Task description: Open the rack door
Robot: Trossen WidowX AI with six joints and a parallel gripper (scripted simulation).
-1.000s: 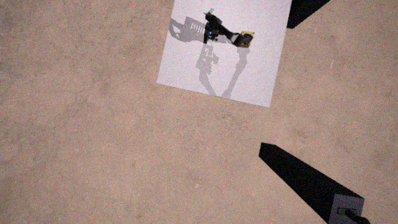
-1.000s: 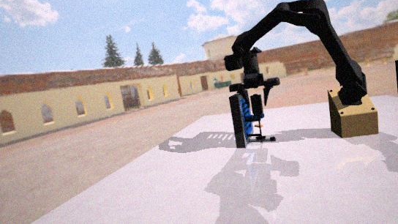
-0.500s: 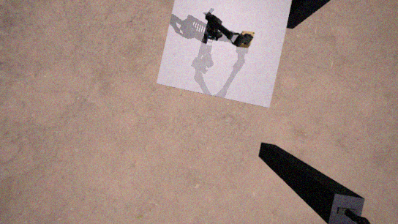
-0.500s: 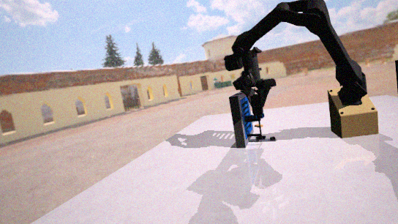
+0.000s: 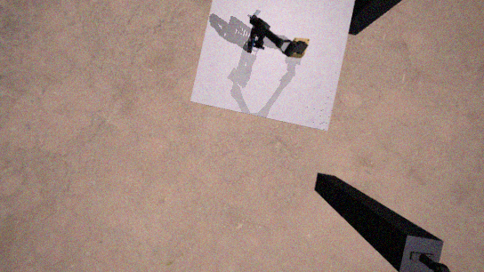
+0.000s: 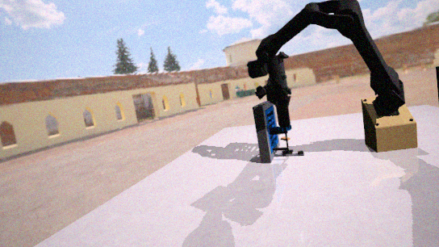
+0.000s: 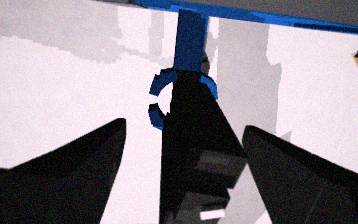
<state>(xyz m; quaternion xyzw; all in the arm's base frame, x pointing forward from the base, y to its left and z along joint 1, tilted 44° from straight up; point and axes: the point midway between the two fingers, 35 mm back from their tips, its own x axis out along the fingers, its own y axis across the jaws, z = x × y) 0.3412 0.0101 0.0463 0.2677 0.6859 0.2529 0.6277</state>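
It is an outdoor courtyard, open to the sky. Blue sky and white clouds point(image 6: 258, 5) fill the top of the exterior view. A long pale-yellow building point(image 6: 105, 118) with arched windows and a reddish-brown upper band runs from the left edge towards the centre, and three dark conifers point(image 6: 123, 59) rise behind it at upper left. Bare, sandy-brown ground point(image 5: 111, 148) point(image 6: 101, 154) spreads around the white table top point(image 5: 289, 94) point(image 6: 323, 198).
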